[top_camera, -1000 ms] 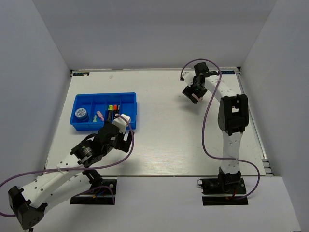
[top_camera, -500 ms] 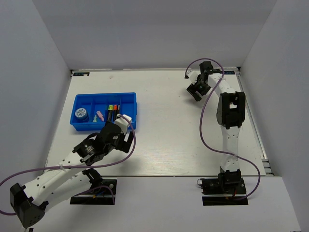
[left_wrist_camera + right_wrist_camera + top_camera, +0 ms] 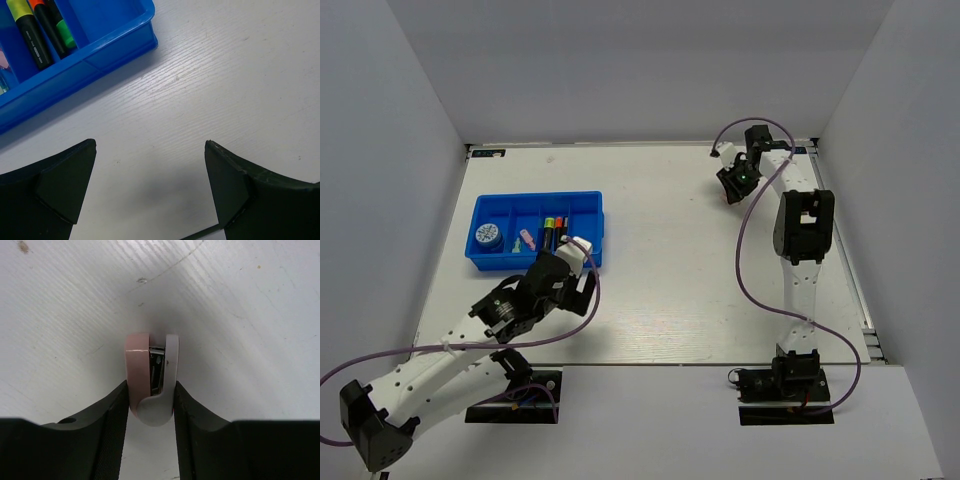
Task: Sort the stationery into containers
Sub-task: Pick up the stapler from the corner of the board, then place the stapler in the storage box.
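The blue tray (image 3: 535, 196) lies at the left of the table. It holds the blue-white roll (image 3: 487, 236), a pink eraser (image 3: 525, 240) and black highlighters (image 3: 553, 230). In the left wrist view the tray's corner (image 3: 125, 42) and the highlighters (image 3: 35, 42) sit at the upper left. My left gripper (image 3: 585, 285) (image 3: 150, 145) hangs open over bare table by that corner. At the far right, my right gripper (image 3: 732, 190) (image 3: 150, 383) points down at the table, its jaws pressed against both sides of a small pink-and-white clip (image 3: 150, 370) standing on edge.
White walls close in the table on three sides. The right arm's purple cable (image 3: 745, 270) loops over the table's right half. The table's back edge runs close behind the right gripper.
The right gripper has moved back and to the right, come down to the table and closed from wide open onto the clip. The left arm stayed in place, still open.
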You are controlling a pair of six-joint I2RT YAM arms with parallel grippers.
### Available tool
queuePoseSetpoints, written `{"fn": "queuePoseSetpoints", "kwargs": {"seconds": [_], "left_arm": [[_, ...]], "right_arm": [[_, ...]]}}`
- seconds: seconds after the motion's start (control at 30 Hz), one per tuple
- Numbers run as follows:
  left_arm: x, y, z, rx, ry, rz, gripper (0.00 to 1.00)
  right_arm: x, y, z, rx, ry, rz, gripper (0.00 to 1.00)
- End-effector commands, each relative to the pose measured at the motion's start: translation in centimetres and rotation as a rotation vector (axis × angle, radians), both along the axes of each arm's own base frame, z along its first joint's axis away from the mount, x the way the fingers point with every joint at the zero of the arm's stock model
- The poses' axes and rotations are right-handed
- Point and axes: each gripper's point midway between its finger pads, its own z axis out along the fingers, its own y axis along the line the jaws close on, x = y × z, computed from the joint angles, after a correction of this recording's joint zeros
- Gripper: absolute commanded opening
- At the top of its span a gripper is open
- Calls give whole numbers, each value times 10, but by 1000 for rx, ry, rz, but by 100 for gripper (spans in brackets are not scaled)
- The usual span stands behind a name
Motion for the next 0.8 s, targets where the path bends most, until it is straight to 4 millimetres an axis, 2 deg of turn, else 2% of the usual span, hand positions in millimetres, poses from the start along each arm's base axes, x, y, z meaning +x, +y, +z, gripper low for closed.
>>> {"fn": "queuePoseSetpoints", "kwargs": {"seconds": [0.0, 0.03, 0.07, 0.1, 0.13, 0.17, 0.2, 0.23, 0.27, 0.3, 0.37, 0.4, 0.47, 0.53, 0.57, 0.6, 0.63, 0.7, 0.77], "left_arm": [[3, 3, 9, -23, -34, 23, 100], [3, 2, 10, -28, -38, 22, 100], [3, 3, 11, -30, -40, 24, 100], [4, 4, 14, -37, -53, 33, 100], [4, 5, 15, -41, -62, 35, 100], [5, 7, 20, -54, -84, 45, 100], [7, 10, 22, -51, -99, 60, 100], [7, 12, 29, -79, -128, 73, 100], [9, 14, 33, -86, -150, 90, 100], [11, 19, 36, -92, -169, 112, 100], [13, 23, 49, -129, -230, 137, 100], [15, 29, 53, -126, -250, 164, 100], [15, 33, 66, -149, -283, 186, 100], [14, 39, 70, -140, -293, 208, 100], [14, 40, 73, -143, -297, 211, 100], [12, 43, 75, -139, -295, 216, 100], [12, 44, 77, -143, -298, 218, 100], [10, 48, 79, -138, -299, 227, 100], [8, 51, 80, -135, -301, 235, 100]], "right_arm": [[-24, 13, 19, 80, 60, 18, 32], [-31, 20, 23, 113, 82, 24, 31], [-36, 29, 49, 156, 56, 41, 31], [-46, 36, 49, 179, 85, 40, 31], [-53, 53, 62, 244, 83, 74, 31], [-58, 62, 91, 275, 44, 85, 29], [-67, 73, 97, 299, 58, 95, 29], [-79, 95, 110, 377, 72, 142, 29], [-90, 106, 137, 417, 54, 160, 27], [-104, 129, 145, 450, 80, 190, 27], [-124, 159, 174, 574, 113, 231, 27], [-140, 182, 187, 630, 149, 260, 27], [-161, 224, 201, 696, 207, 299, 24], [-166, 259, 204, 746, 242, 302, 24], [-175, 278, 213, 771, 273, 298, 24], [-169, 293, 207, 794, 295, 278, 23], [-183, 316, 214, 807, 310, 312, 23], [-181, 339, 215, 820, 276, 298, 23], [-199, 367, 203, 774, 236, 346, 23]]}}
